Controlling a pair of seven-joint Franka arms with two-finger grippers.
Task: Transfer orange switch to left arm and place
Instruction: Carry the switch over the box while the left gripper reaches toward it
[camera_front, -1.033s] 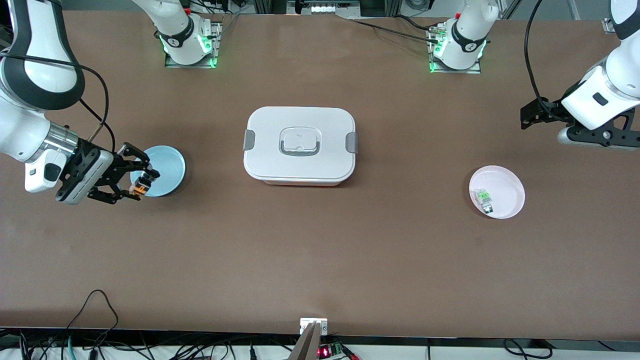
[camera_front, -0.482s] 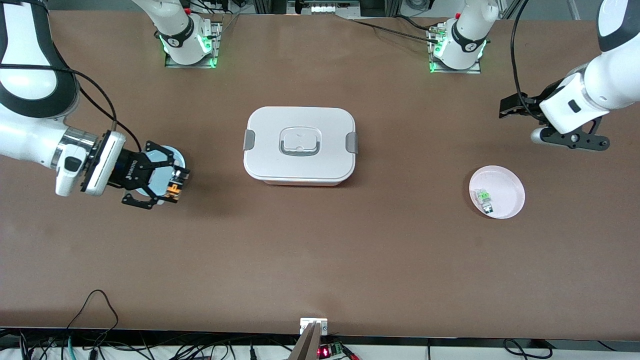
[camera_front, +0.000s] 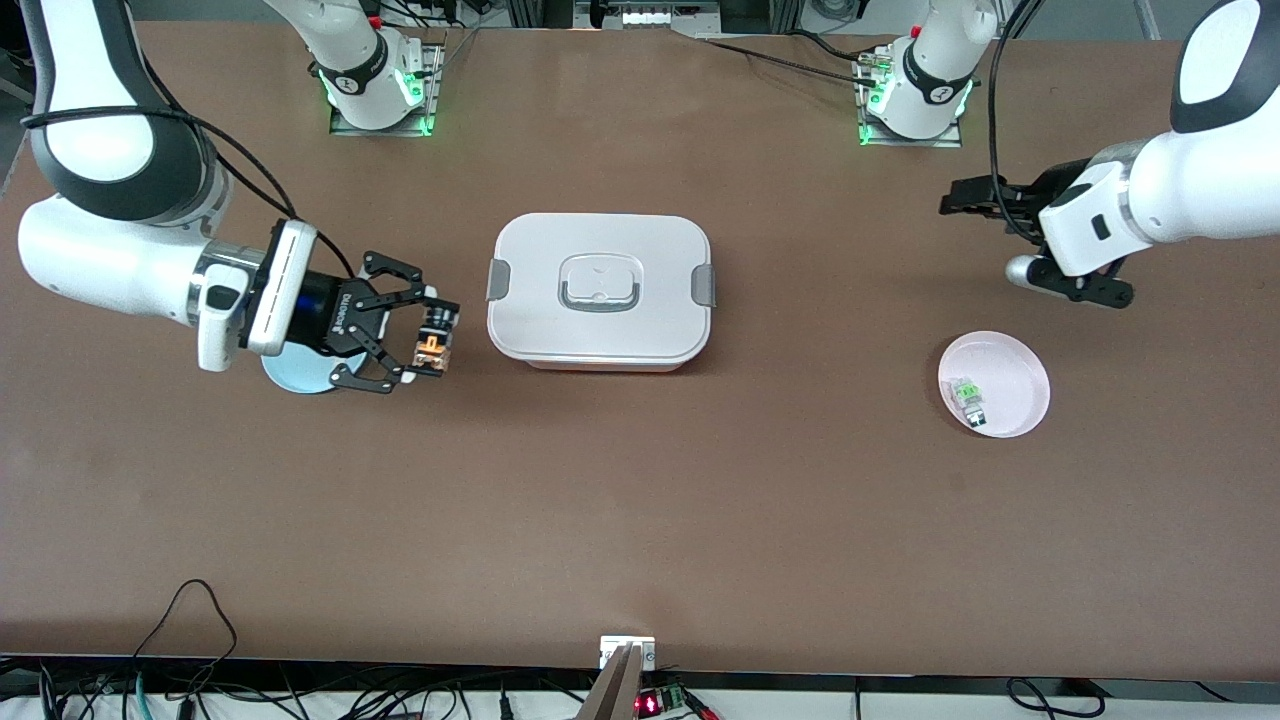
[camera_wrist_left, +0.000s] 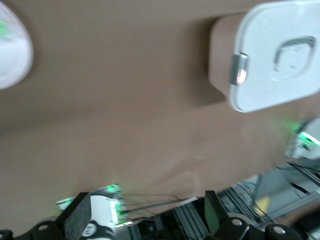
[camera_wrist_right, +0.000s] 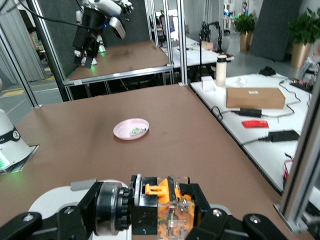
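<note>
Brown tabletop (camera_front: 640, 520) carries a blue plate (camera_front: 290, 378) under the right gripper (camera_front: 425, 342), which clamps the orange switch (camera_front: 434, 342) just beside the white box (camera_front: 600, 290), its long axis lying roughly level. Over bare table, the left gripper (camera_front: 965, 200) has fingers (camera_wrist_left: 80, 217) spread, grasping nothing.

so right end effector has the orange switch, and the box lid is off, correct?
Not quite. The right end effector does hold the orange switch, but the box is closed, its lid latched on, as the front view shows.
</note>
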